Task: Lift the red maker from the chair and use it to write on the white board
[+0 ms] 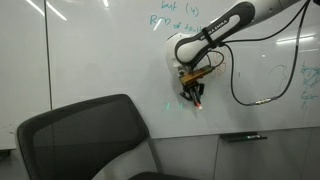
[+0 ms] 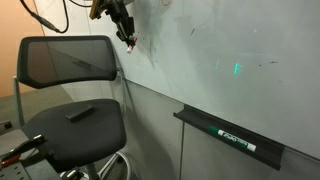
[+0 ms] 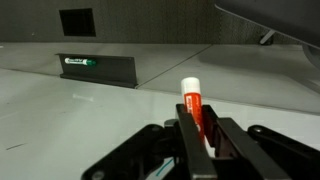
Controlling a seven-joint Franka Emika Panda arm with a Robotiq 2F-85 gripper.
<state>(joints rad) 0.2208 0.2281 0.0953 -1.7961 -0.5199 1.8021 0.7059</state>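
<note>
- So, the gripper [image 1: 193,93] is in front of the white board [image 1: 100,50] with its jaws clamped tight on the red marker [image 1: 199,101]. The marker is well clear of the chair [image 1: 85,135].
- In the wrist view the marker sits squeezed between the two fingers [image 3: 230,135] and pokes out past the fingertips, pale end furthest out.
- In both exterior views the marker's long axis runs close to vertical, a bit tilted, hanging under the gripper with the pale tip at the bottom.
- The tip is in the air, short of the board surface.
- There's plenty of bare glossy board below the tip and out to both sides.
- The green handwriting [image 1: 180,15] is above the gripper, up near the board's top edge.
- The thin vertical seam [image 1: 48,60] is well apart, off toward the side where the chair is.
- The tray [image 2: 230,135] runs along the board's lower edge, well below the tip and off to the side.
- The top edge of the chair's backrest is about level with the tip.
- A black cable [image 1: 245,95] loops down from the arm just beside the gripper.
- A dark flat bar [image 2: 80,112] is lying on the chair seat.
</note>
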